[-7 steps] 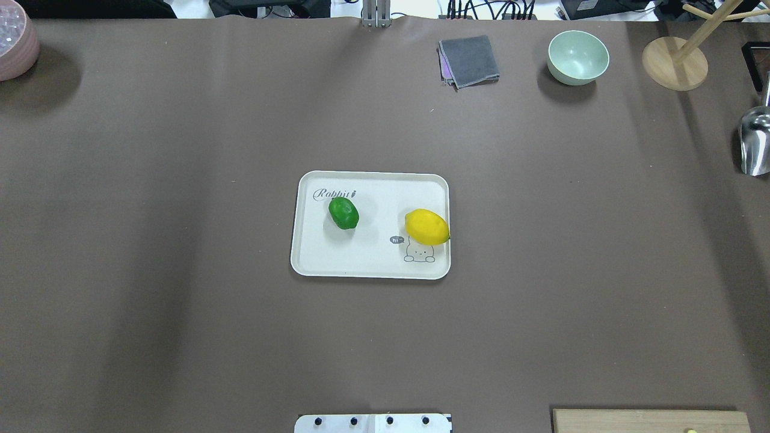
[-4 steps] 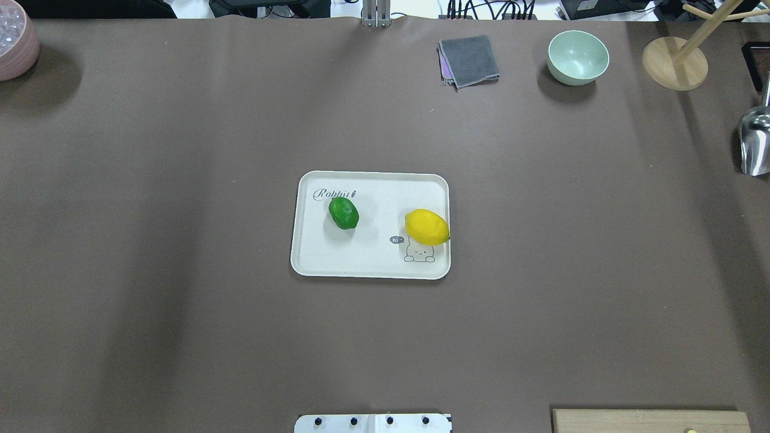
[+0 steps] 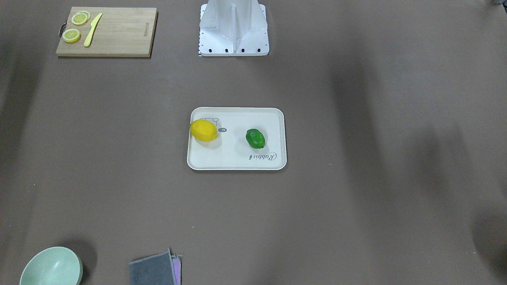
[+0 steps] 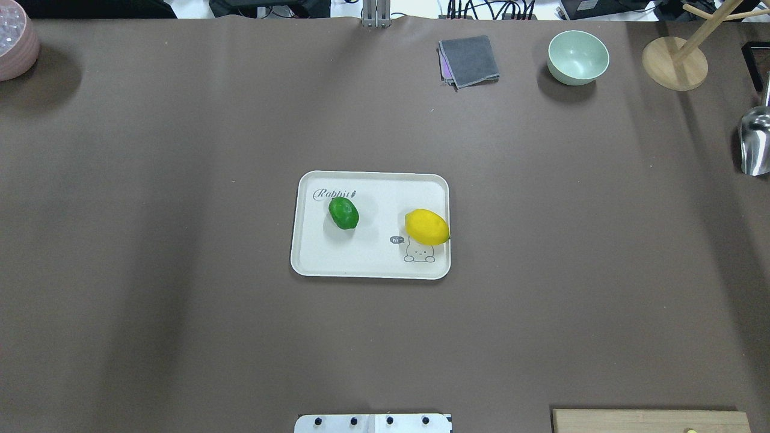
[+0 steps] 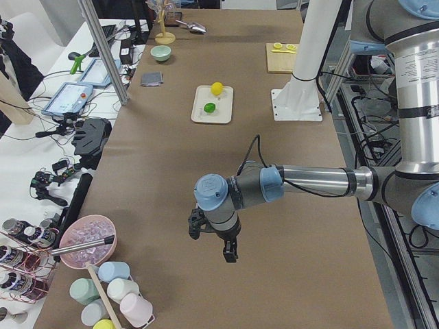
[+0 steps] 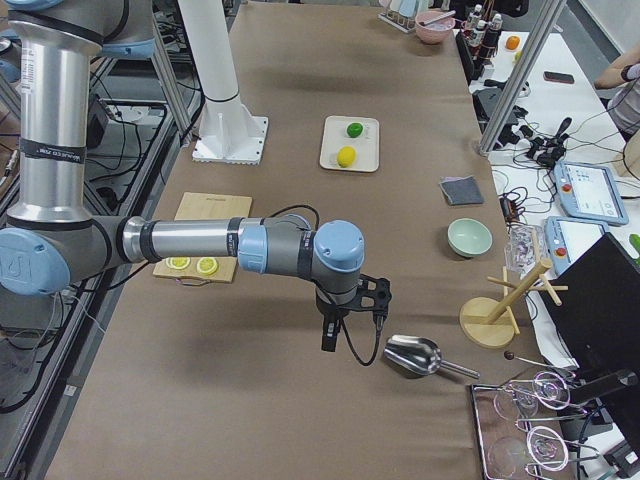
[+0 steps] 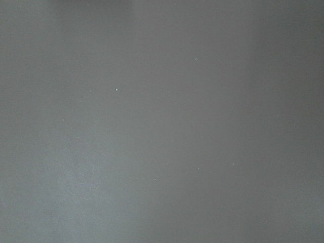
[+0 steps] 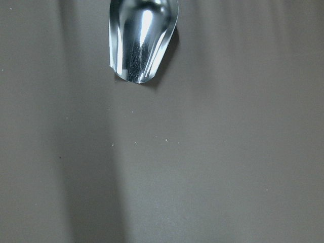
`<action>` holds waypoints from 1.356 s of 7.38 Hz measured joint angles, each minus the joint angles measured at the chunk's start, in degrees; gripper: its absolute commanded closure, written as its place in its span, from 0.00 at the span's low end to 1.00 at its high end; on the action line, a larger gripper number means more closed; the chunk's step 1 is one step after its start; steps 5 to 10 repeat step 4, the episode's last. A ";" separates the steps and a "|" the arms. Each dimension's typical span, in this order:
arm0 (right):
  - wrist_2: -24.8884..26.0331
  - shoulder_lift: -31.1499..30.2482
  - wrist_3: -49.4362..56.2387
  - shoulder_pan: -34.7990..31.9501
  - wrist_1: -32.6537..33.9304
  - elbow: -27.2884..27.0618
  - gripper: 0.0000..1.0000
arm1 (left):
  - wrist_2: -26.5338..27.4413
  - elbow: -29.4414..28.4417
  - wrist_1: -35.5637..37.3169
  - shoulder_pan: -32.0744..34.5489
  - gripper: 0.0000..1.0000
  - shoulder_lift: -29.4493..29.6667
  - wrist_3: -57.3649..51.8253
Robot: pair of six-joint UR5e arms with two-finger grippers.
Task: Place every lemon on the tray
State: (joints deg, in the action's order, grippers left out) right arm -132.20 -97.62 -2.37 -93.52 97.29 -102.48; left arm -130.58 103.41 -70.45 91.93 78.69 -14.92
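Observation:
The cream-white tray (image 4: pixel 370 264) lies at the middle of the table. The yellow lemon (image 4: pixel 427 227) rests on it by its right rim, over the cartoon drawing. The green lemon (image 4: pixel 343 213) rests on it under the "Rabbit" script. Both also show in the front-facing view, the yellow lemon (image 3: pixel 203 130) and the green lemon (image 3: pixel 255 138) on the tray (image 3: pixel 237 160). My left gripper (image 5: pixel 229 255) hangs over bare table far from the tray. My right gripper (image 6: pixel 327 338) hangs near the metal scoop. I cannot tell whether either is open or shut.
A wooden cutting board (image 3: pixel 119 35) with lemon slices (image 3: pixel 71 35) and a yellow knife (image 3: pixel 92 29) lies beside the robot base (image 3: pixel 233 29). A green bowl (image 4: pixel 577 57), a grey cloth (image 4: pixel 469 60), a wooden stand (image 4: pixel 674 63), a metal scoop (image 4: pixel 755 141) and a pink bowl (image 4: pixel 15 45) line the table's edges.

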 measured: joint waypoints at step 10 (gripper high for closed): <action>0.49 0.37 0.00 0.26 0.00 0.00 0.01 | -0.10 -0.23 -0.03 0.00 0.01 0.31 0.17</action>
